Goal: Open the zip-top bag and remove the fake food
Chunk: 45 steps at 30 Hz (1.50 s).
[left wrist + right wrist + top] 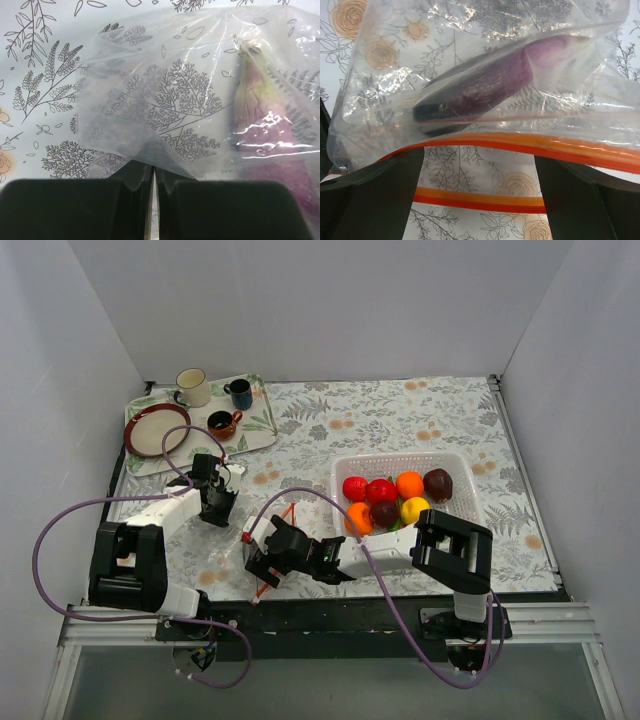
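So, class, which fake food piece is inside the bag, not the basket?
The long purple piece inside the clear zip-top bag; the round ones sit in the white basket.

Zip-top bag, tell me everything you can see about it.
The zip-top bag is clear, crinkly plastic with an orange-red zipper strip along its mouth, whose lips are parted. It lies on the floral tablecloth, one purple, green-tipped fake food piece inside. The left gripper pinches its closed end; the right gripper, fingers open, sits at the mouth.
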Available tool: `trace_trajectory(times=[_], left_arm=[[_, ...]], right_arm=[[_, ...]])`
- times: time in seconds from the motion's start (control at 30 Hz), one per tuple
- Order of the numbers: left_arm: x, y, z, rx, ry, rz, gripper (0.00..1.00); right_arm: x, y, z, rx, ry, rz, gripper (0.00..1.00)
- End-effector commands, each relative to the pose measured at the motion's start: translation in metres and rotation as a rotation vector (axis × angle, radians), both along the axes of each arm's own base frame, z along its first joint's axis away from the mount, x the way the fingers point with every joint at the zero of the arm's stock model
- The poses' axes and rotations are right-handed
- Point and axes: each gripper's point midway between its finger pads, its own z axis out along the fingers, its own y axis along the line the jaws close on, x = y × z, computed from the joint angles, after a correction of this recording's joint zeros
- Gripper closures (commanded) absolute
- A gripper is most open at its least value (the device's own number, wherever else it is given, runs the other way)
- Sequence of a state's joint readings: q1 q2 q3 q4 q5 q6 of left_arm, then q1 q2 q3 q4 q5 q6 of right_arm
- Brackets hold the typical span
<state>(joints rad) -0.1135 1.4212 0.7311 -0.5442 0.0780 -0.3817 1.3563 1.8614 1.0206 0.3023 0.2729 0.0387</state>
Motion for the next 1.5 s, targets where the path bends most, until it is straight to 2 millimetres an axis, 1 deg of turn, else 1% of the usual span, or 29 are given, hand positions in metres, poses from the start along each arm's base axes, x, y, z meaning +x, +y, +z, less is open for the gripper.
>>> trace_trajectory(times=[0.0,0.2,0.23,0.27,0.33,0.4,0.5,0.57,0.6,0.63,0.7,0.73,0.97,1.03,1.13,1.3,1.33,1.4,1.43,1.47], left_arm=[[-0.011,0.001,-0.009,0.009,0.026,-0.006,1.00],[-0.010,0.000,-0.007,-0.001,0.022,-0.003,1.00],[-0.010,0.000,-0.007,0.000,0.023,-0.001,1.00],[-0.010,0.000,-0.006,0.000,0.023,-0.001,1.00],[-0.011,0.000,-0.006,-0.002,0.023,0.005,1.00],[-0.014,0.000,-0.006,-0.005,0.027,0.007,1.00],[-0.017,0.000,-0.009,-0.002,0.032,0.002,1.00],[-0.018,0.001,-0.009,-0.002,0.032,0.003,1.00],[-0.019,0.000,-0.009,-0.005,0.034,0.002,1.00],[-0.019,-0.001,-0.009,-0.008,0.035,0.001,1.00],[-0.020,-0.001,-0.010,-0.011,0.037,0.001,1.00],[-0.020,-0.001,-0.009,-0.012,0.035,-0.001,1.00],[-0.025,-0.002,-0.011,-0.018,0.042,-0.001,1.00],[-0.026,-0.001,-0.013,-0.014,0.046,-0.005,1.00],[-0.028,-0.002,-0.013,-0.017,0.054,-0.008,1.00],[-0.026,-0.001,-0.013,-0.011,0.053,-0.014,1.00],[-0.027,-0.001,-0.013,-0.011,0.054,-0.014,1.00],[-0.025,-0.001,-0.013,-0.009,0.054,-0.015,1.00],[-0.025,-0.001,-0.012,-0.011,0.053,-0.014,1.00],[-0.025,-0.001,-0.013,-0.012,0.057,-0.016,1.00]], right_arm=[[-0.005,0.027,0.043,0.145,0.015,0.037,0.01],[-0.005,0.038,0.049,0.168,0.011,0.038,0.02],[-0.004,0.040,0.046,0.162,0.008,0.033,0.01],[-0.001,0.043,0.050,0.171,0.001,0.024,0.01],[0.001,0.047,0.051,0.174,-0.005,0.018,0.01],[0.009,0.050,0.058,0.189,-0.028,-0.021,0.01],[0.014,0.056,0.061,0.192,-0.046,-0.039,0.01],[0.017,0.058,0.049,0.149,-0.053,-0.049,0.01],[0.019,0.064,0.052,0.149,-0.055,-0.051,0.01],[0.019,0.067,0.043,0.131,-0.053,-0.048,0.02],[0.018,0.076,0.043,0.129,-0.045,-0.035,0.01],[0.017,0.079,0.035,0.118,-0.038,-0.027,0.01],[0.015,0.099,0.030,0.118,-0.024,0.015,0.01],[0.014,0.100,0.023,0.103,-0.027,0.026,0.01],[0.012,0.103,0.015,0.079,-0.057,0.079,0.01],[0.003,0.112,0.014,0.065,-0.114,0.213,0.01],[0.002,0.112,0.008,0.043,-0.131,0.240,0.01],[-0.001,0.115,0.004,0.014,-0.125,0.282,0.01],[-0.002,0.114,-0.006,-0.013,-0.124,0.301,0.02],[-0.006,0.114,-0.009,-0.020,-0.110,0.325,0.02]])
